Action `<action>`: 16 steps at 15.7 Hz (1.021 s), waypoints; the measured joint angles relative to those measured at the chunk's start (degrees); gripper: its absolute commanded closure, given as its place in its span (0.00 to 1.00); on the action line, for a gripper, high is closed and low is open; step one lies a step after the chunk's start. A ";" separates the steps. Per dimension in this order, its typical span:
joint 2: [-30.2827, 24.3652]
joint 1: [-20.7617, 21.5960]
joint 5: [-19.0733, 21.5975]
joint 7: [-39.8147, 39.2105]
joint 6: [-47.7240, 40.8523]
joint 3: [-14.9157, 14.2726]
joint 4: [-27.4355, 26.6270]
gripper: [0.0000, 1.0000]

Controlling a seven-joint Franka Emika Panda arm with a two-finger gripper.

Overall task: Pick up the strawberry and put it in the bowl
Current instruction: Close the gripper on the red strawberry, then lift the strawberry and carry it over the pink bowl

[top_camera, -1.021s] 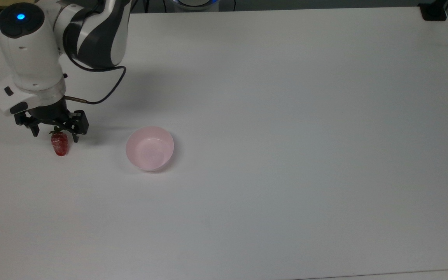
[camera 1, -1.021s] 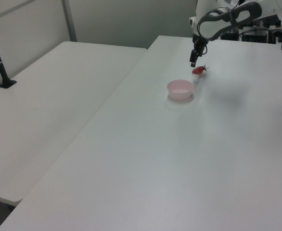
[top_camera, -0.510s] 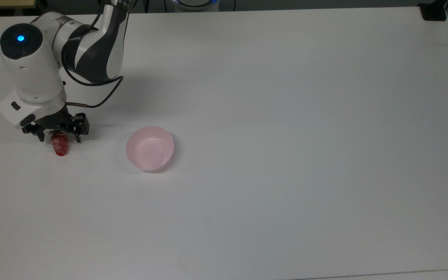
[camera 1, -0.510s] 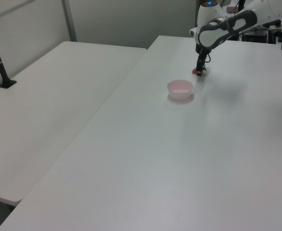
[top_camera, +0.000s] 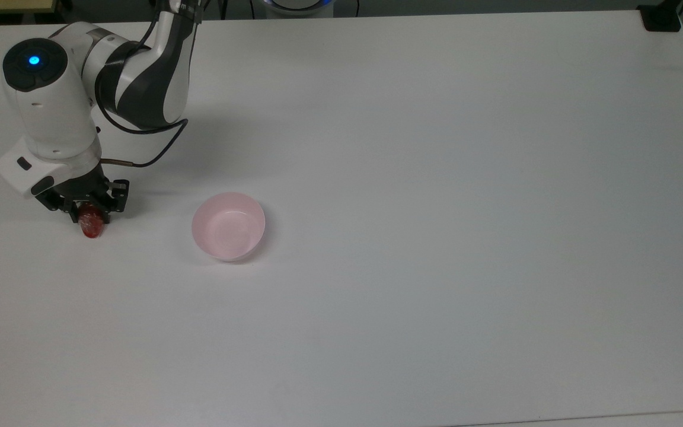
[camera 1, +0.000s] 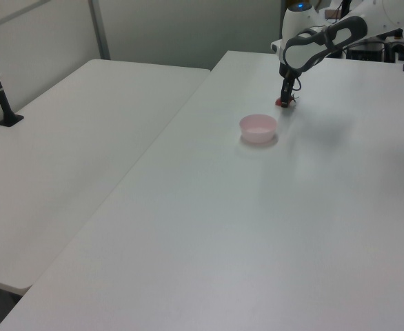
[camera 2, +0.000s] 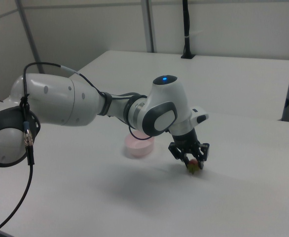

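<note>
We note the top view looks steeply down on the white table [top_camera: 436, 178] from well above. The left view looks along it from a far corner; the right view sits nearest, low beside the arm [camera 2: 85, 106]. All three share the bowl [top_camera: 229, 226].

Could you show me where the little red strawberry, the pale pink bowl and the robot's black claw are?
Small glossy red strawberry [top_camera: 91, 227]: top view, its red tip below the claw.
Round pale pink plastic bowl [top_camera: 228, 226]: top view, its inner floor.
Black two-finger gripper [top_camera: 89, 209]: top view, midway between the fingertips.
</note>
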 measured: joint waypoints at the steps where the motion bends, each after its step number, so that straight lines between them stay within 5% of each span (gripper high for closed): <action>1: 0.06 0.00 0.04 0.00 0.40 -0.01 -0.02 0.55; 10: 0.13 0.00 0.27 0.00 0.98 -0.07 -0.02 0.59; 16: -0.63 0.00 4.10 -0.01 1.95 -0.19 1.00 0.59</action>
